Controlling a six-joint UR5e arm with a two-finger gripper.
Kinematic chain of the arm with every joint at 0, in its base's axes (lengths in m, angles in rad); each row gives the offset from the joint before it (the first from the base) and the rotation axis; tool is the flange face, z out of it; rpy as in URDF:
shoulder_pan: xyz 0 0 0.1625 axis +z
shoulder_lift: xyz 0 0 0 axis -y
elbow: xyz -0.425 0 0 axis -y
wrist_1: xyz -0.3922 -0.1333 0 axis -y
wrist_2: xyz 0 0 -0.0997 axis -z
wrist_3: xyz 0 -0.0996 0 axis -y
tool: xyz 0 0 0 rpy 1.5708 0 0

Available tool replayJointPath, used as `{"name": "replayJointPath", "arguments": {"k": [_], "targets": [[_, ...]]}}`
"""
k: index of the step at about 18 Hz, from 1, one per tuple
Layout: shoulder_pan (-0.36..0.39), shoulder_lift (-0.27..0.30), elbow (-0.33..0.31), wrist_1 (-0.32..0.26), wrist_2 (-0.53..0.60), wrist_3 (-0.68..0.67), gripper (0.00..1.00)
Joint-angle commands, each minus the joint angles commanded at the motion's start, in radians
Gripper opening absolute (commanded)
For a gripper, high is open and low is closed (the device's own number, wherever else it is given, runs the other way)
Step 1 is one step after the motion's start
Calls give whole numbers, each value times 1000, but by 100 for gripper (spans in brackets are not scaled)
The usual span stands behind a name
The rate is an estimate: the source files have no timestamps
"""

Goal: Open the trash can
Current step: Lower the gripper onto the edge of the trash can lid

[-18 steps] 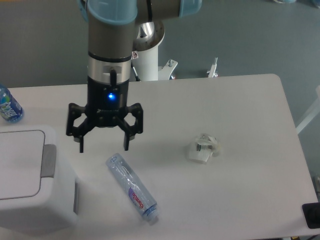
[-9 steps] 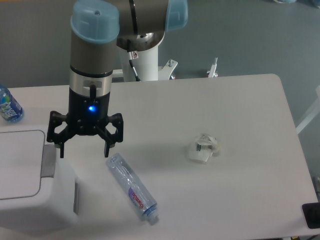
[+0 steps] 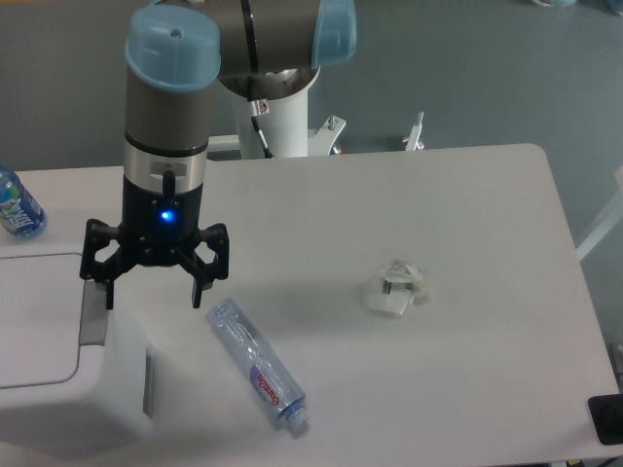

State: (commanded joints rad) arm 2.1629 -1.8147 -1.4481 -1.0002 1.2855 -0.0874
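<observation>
The white trash can (image 3: 58, 389) stands at the table's front left corner, its flat lid (image 3: 34, 321) down. A grey push-button tab (image 3: 92, 316) sits on the lid's right edge. My gripper (image 3: 151, 297) hangs open just right of the tab, its left finger (image 3: 107, 290) over the tab's upper end and its right finger (image 3: 195, 289) over the bare table. Nothing is between the fingers.
A clear plastic bottle (image 3: 258, 368) lies on its side just right of the bin, below my gripper. A crumpled clear wrapper (image 3: 394, 288) rests mid-table. A blue-labelled bottle (image 3: 18, 206) stands at the far left edge behind the bin.
My gripper has moved left across the table, from above the lying bottle to the bin's right edge by the grey tab. It stayed open.
</observation>
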Motion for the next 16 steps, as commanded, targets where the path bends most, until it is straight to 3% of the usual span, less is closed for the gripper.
{"name": "replayJointPath", "arguments": {"k": [16], "targets": [[-8,-14,0,2,2,-3,100]]}}
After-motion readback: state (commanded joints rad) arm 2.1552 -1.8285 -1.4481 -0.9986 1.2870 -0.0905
